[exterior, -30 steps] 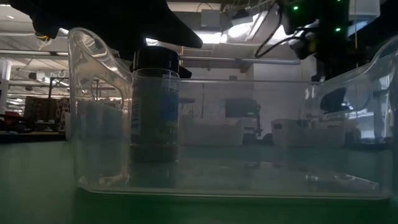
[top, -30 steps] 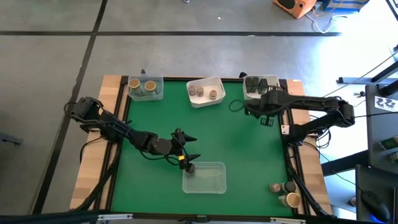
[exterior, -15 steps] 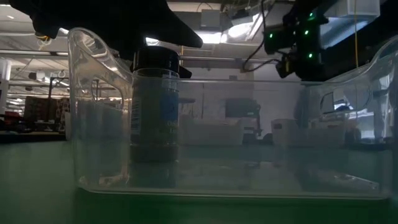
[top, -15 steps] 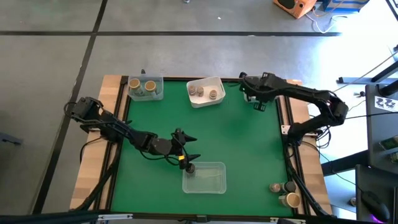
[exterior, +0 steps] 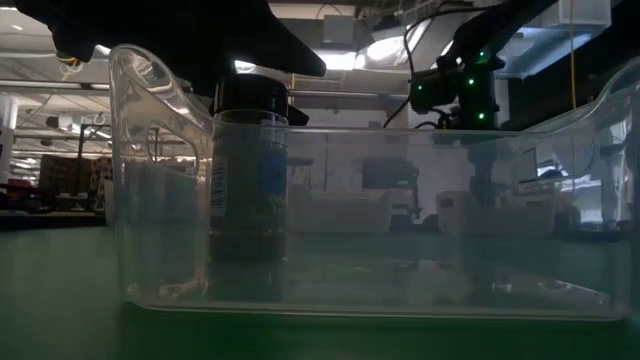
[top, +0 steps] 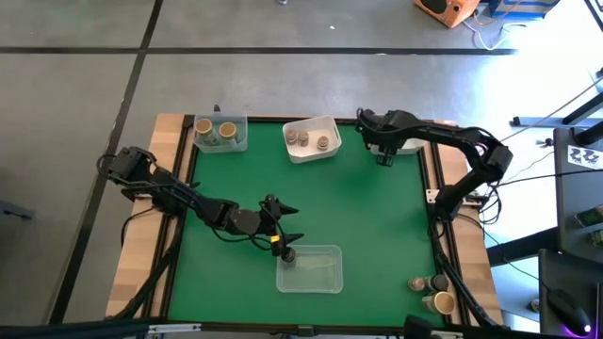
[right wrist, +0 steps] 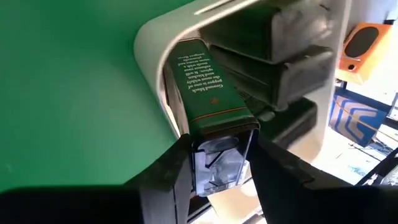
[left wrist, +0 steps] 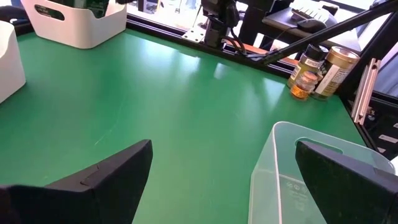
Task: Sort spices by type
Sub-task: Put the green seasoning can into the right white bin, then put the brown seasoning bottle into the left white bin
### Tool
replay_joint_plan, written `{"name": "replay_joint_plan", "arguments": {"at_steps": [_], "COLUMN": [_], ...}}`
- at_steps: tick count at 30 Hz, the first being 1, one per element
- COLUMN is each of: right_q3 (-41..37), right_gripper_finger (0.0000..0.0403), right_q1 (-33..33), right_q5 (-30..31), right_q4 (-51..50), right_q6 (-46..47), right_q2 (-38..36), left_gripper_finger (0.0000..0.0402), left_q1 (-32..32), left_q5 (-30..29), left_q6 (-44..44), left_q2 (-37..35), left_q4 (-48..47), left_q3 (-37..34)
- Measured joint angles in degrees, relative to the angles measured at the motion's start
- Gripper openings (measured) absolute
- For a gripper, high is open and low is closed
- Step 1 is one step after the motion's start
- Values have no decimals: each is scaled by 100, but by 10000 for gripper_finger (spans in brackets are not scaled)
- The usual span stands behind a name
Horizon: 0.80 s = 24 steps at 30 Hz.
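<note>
A spice jar [exterior: 250, 170] with a black cap [exterior: 251, 93] and a blue and white label stands upright in the left end of the clear plastic tray [top: 310, 269] at the near side of the green tabletop [top: 358, 207]. The left gripper [top: 284, 227] hangs just above it, fingers spread wide and holding nothing.

The right gripper [right wrist: 217, 168] is at the far right corner, over the white bin [right wrist: 155, 37]. Its fingers are pressed on a green spice tin [right wrist: 202, 78] with small white writing and a clear end. The tin lies tilted against the bin's rim, with dark tins [right wrist: 292, 37] beside it.

Two tan-topped jars [top: 216, 129] sit in the far left tray [top: 235, 143], and three jars [top: 310, 140] in the middle white tray [top: 311, 122]. Three more jars [top: 432, 290] stand on the tabletop at the near right.
</note>
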Motion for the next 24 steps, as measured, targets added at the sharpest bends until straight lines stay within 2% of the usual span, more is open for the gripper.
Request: {"name": "replay_joint_plan", "arguments": {"at_steps": [9,19,24], "right_q3": [0,0,2], "right_gripper_finger": [148,255,280], "right_q1": [9,13,51], "right_q5": [-231,5,-9], "right_q4": [306,131,-137], "right_q6": [-39,-8,128], "right_q2": [312,188,-189], "left_gripper_finger": [379,379,379], "left_q1": [0,20,21], "left_q5": [-2,0,-4], "left_q6": [3,37,34], "left_q2": [0,0,0], "left_q4": [2,2,9], "left_q3": [-1,-2,-2]}}
